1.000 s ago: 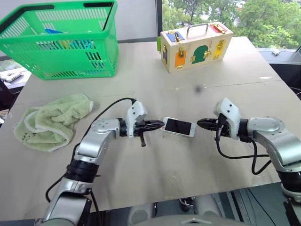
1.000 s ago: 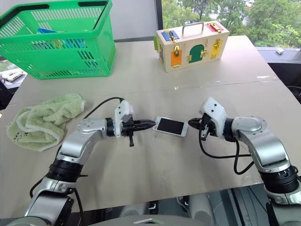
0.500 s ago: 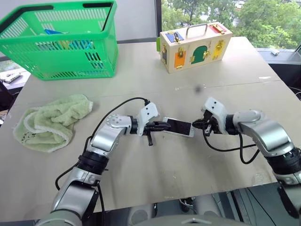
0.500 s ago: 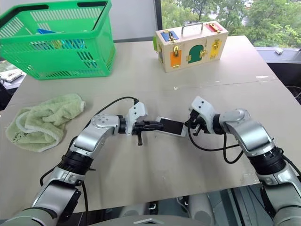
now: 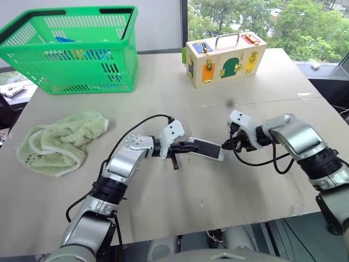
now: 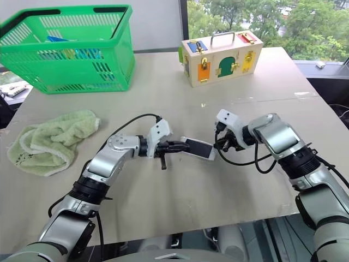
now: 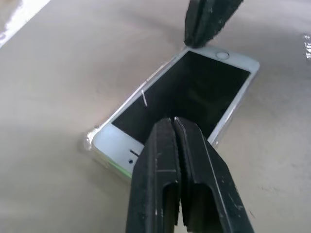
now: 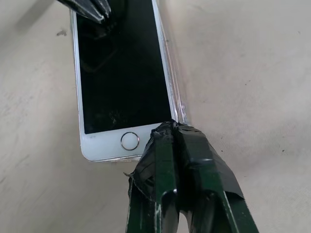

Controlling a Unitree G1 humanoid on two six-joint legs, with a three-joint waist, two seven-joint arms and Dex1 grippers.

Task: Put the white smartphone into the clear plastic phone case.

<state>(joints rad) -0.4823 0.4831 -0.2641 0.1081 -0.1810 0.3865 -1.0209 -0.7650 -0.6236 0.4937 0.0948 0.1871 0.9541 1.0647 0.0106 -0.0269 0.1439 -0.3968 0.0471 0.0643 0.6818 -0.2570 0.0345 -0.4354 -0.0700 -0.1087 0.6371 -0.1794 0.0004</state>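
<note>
pressing the phone [image 5: 208, 148] into its case [image 8: 176, 104]
both grippers [image 5: 190, 147] [image 5: 227, 144] are pinching shut, empty, one at each end of its long axis.

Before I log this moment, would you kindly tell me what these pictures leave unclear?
- Whether the white smartphone is fully seated in the clear plastic phone case: only faint edge glints show in the wrist views.
- Phone's near end, left wrist view: covered by the shut left pincer.
- Contents of the green basket, head views: screened by its mesh.
</note>
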